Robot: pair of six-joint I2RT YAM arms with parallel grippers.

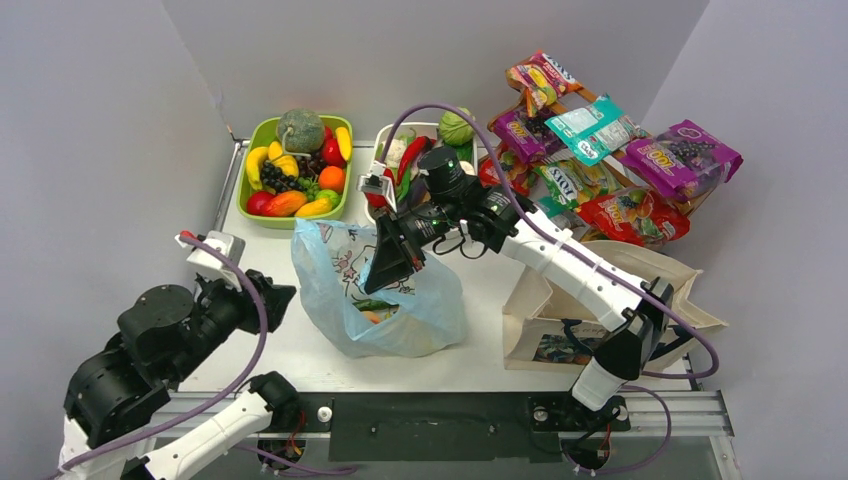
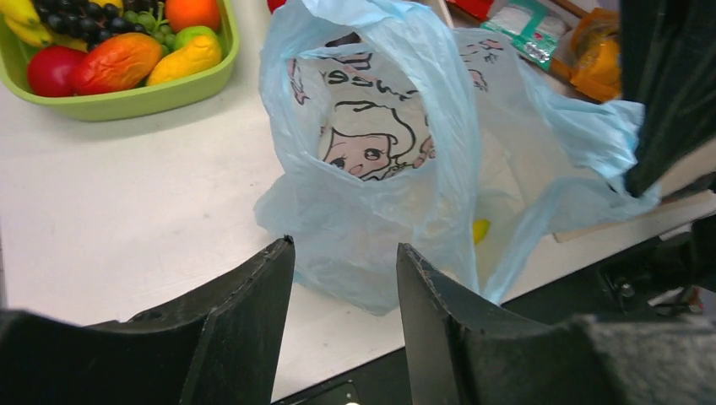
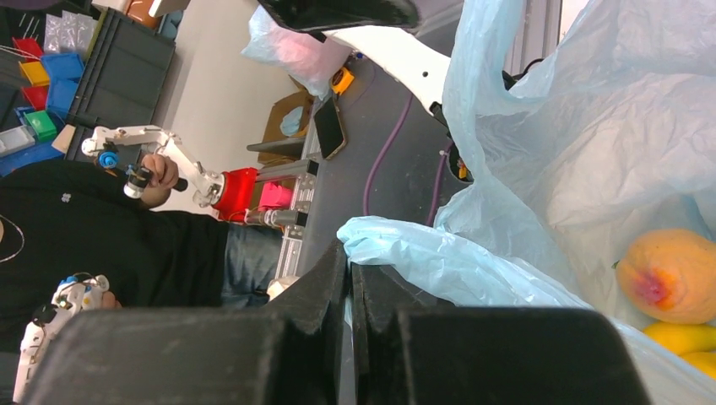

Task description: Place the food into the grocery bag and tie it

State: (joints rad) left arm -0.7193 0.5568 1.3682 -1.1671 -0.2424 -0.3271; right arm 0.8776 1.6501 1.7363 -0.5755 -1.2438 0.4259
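Your left pincer (image 2: 344, 246) hangs over the tabletop's near-left part with its jaws about half parted and nothing between them. The grocery bag (image 2: 371, 219) stands just beyond the fingertips, around the middle of the tabletop and a little toward the near edge.

The step in hand looks like taking the second handle so the two can be tied. Aim for the open handle loop (image 2: 283, 110) facing you, not the bulging body below it. The film is thin and slack, so take a gathered band of it deep between the jaws. A tip grip would probably slip.

Your right pincer (image 3: 348, 257) is closed tight on a fold of the bag's rim on the side toward the right edge, and it holds the mouth up. Hold that tension gently. If you pull too hard, the bag could tip or drag.

Inside lie a peach-like fruit (image 3: 667, 274) and yellow pieces (image 3: 684, 337). Their weight should anchor the bottom while you cross the handles.

A canvas tote (image 1: 560, 320) stands by the right edge. At the far-left corner sits the green tray (image 2: 127, 103) of toy fruit. A white tray (image 1: 378, 150) stands along the far edge, and snack packets (image 1: 600, 150) crowd the far-right corner, so some food remains unpacked.
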